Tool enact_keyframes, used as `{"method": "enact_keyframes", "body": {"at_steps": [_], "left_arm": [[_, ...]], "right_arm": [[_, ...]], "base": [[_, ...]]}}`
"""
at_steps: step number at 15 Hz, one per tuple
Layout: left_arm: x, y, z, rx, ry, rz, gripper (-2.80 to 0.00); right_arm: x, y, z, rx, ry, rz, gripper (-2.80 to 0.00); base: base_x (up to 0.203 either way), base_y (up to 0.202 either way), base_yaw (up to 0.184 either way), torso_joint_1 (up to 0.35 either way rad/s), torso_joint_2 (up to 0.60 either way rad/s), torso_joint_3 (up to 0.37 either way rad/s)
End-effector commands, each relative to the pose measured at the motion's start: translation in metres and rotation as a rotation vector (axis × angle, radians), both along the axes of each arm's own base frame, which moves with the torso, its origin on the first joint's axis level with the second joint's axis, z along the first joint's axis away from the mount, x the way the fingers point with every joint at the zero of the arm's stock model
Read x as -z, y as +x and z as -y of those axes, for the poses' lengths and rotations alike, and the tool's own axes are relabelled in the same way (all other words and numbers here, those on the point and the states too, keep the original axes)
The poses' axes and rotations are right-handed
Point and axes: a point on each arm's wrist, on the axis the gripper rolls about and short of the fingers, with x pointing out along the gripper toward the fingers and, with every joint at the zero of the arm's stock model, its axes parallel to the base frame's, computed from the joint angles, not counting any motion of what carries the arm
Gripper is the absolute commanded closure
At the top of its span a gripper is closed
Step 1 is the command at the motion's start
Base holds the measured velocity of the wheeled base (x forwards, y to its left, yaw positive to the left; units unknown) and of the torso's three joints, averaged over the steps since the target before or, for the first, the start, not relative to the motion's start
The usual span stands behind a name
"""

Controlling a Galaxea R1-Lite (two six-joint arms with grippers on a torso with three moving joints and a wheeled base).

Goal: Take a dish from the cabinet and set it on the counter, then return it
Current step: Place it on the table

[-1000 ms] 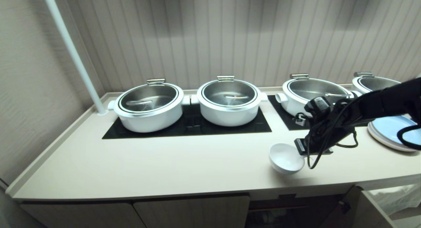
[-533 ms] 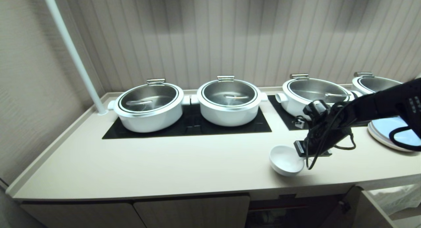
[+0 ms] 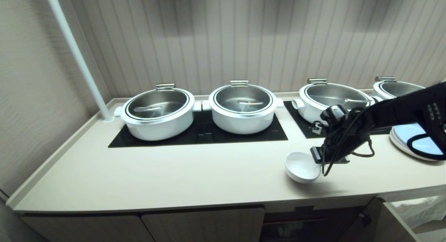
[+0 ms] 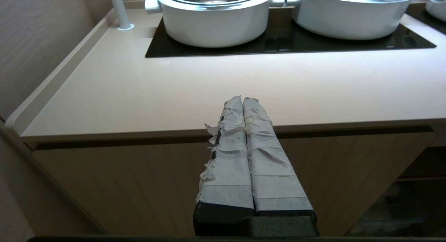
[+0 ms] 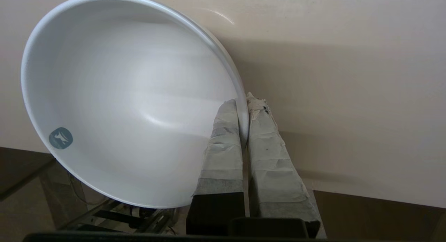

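Note:
The dish, a small glossy white bowl, is held tilted at the cream counter near its front right. My right gripper is shut on the dish's rim, one finger inside and one outside. The right wrist view shows the dish, my right gripper and the counter behind them. Whether the dish's base touches the counter does not show. My left gripper is shut and empty, parked in front of the counter's front edge. Below the counter are the cabinet doors.
Several large white lidded pots stand on black glass panels along the back. Blue and cream plates lie at the far right, partly behind my right arm. A white pole rises at the back left. A dark cabinet opening shows at lower right.
The right arm's rear part has shifted a little to the left. The dish and the gripper on its rim have edged slightly left and stay at about the same height.

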Motion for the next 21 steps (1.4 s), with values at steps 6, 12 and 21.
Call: {"method": "enact_keyframes", "body": {"at_steps": [6, 12, 21], "left_arm": [[0.0, 0.0, 0.0, -0.001, 0.0, 0.0, 0.0], [0.0, 0.0, 0.0, 0.0, 0.0, 0.0, 0.0], [0.0, 0.0, 0.0, 0.0, 0.0, 0.0, 0.0]], "right_arm": [[0.0032, 0.0028, -0.0004, 0.0, 0.001, -0.003, 0.0], [0.0033, 0.0029, -0.0004, 0.0, 0.001, -0.004, -2.8], [-0.0046, 0.0024, -0.0003, -0.006, 0.001, 0.027, -2.8]], "base": [[0.0, 0.0, 0.0, 0.0, 0.0, 0.0], [0.0, 0.0, 0.0, 0.0, 0.0, 0.0], [0.0, 0.0, 0.0, 0.0, 0.0, 0.0]]}}
